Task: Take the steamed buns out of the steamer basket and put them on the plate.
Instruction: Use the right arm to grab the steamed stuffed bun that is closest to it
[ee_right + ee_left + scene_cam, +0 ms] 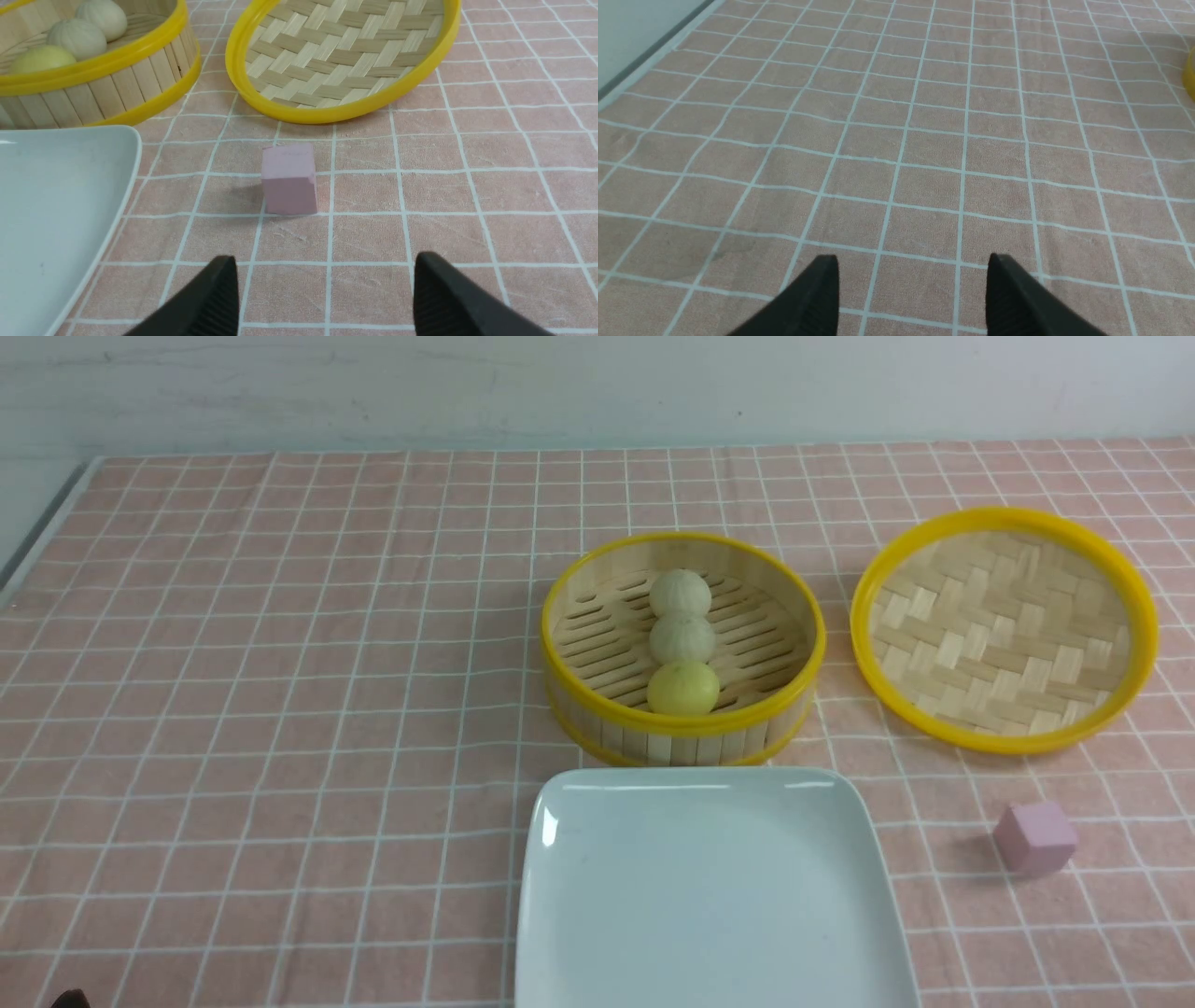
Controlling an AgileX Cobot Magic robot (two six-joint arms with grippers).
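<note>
The steamer basket (597,714) stands mid-table with three steamed buns in a row: an off-white one at the back (680,594), another off-white one in the middle (682,638), and a pale yellow one at the front (683,688). The white plate (597,896) lies just in front of the basket with nothing on it. The right wrist view shows the basket (107,93), the buns (77,37) and a corner of the plate (56,196). My right gripper (324,263) is open over bare cloth. My left gripper (913,261) is open over bare cloth, far left of the basket.
The woven basket lid (1004,627), (341,51) lies upturned right of the basket. A pink cube (1034,838), (288,179) sits right of the plate, a short way ahead of my right gripper. A pink checked cloth covers the table; its left edge (649,60) borders a grey strip.
</note>
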